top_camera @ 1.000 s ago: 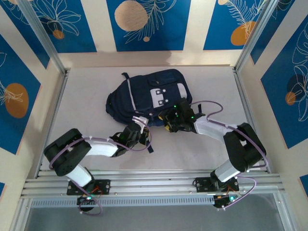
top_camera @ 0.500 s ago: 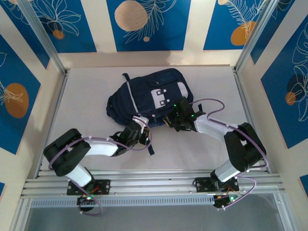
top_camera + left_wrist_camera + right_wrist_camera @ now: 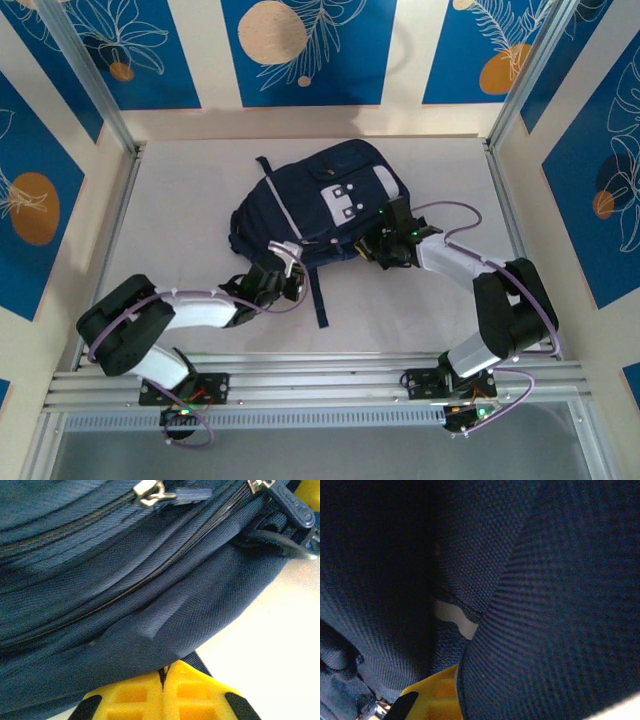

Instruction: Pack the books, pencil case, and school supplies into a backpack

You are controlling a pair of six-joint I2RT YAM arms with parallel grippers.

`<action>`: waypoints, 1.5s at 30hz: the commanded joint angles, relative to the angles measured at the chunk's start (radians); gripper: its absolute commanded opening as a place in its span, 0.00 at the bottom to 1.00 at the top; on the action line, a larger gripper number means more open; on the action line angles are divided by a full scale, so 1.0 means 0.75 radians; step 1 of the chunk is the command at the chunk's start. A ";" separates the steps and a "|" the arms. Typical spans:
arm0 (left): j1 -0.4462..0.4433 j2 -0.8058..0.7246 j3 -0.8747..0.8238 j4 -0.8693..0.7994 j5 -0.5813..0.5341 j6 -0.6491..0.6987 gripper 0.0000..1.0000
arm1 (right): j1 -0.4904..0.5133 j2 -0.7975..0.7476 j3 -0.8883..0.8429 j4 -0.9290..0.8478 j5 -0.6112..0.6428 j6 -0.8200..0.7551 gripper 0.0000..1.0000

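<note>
Top external view: the left gripper point(image 3: 287, 272) pinches the backpack point(image 3: 300, 205) at its near edge; the right gripper point(image 3: 381, 247) is clenched on its side.

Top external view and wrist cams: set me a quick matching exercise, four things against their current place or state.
Things:
1 navy blue fabric backpack
2 left gripper
3 right gripper
4 silver metal zipper pull

States:
A shut on the backpack's near left corner
B lying flat, front side up
C sitting on a zip line
D shut on the backpack's near right edge

Pairs: 1-B, 2-A, 3-D, 4-C.
</note>
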 commanded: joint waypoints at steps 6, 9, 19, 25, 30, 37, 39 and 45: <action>0.041 -0.099 -0.076 -0.100 -0.056 -0.010 0.00 | -0.169 -0.018 0.131 -0.237 0.260 -0.084 0.00; 0.042 -0.139 -0.098 -0.113 -0.063 -0.012 0.00 | -0.218 0.010 0.180 -0.269 0.292 -0.094 0.00; 0.040 -0.199 -0.084 -0.176 0.049 -0.018 0.00 | -0.213 0.065 0.335 -0.359 0.239 -0.243 0.52; 0.036 -0.214 -0.054 -0.199 0.172 -0.021 0.00 | -0.073 -0.228 0.145 -0.395 0.179 -0.196 0.56; 0.009 -0.197 -0.051 -0.174 0.218 -0.021 0.00 | 0.109 -0.411 -0.029 -0.350 0.083 -0.036 0.42; -0.061 -0.149 -0.018 -0.143 0.228 -0.020 0.00 | 0.298 -0.363 -0.144 -0.175 0.080 0.156 0.43; -0.083 -0.144 -0.008 -0.143 0.230 -0.017 0.00 | 0.311 -0.306 -0.134 -0.104 0.063 0.155 0.45; -0.148 -0.136 0.021 -0.152 0.209 -0.022 0.00 | 0.378 -0.181 -0.024 -0.093 0.122 0.123 0.45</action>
